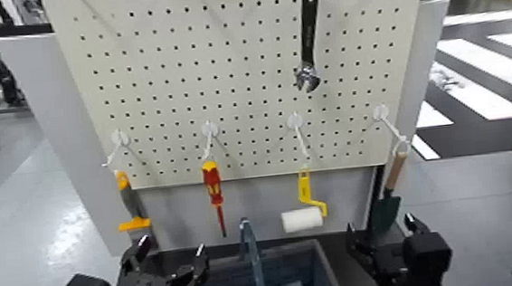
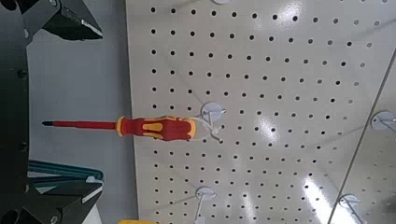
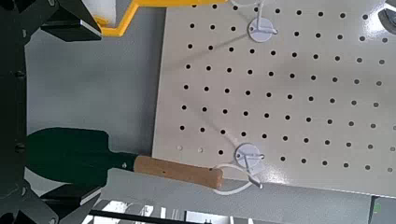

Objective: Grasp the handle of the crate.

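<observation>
The dark grey-blue crate sits low in the middle of the head view, between my two arms. Its thin grey-blue handle stands upright from the crate's middle. My left gripper is open and empty, just left of the handle and apart from it. In the left wrist view the left gripper is open, and a bit of the handle shows beside one finger. My right gripper is open and empty at the crate's right side; it also shows in the right wrist view.
A pegboard stands close behind the crate. On it hang a wrench, a red-yellow screwdriver, a yellow-handled paint roller, a green trowel with wooden handle and an orange-handled tool. Open floor lies at both sides.
</observation>
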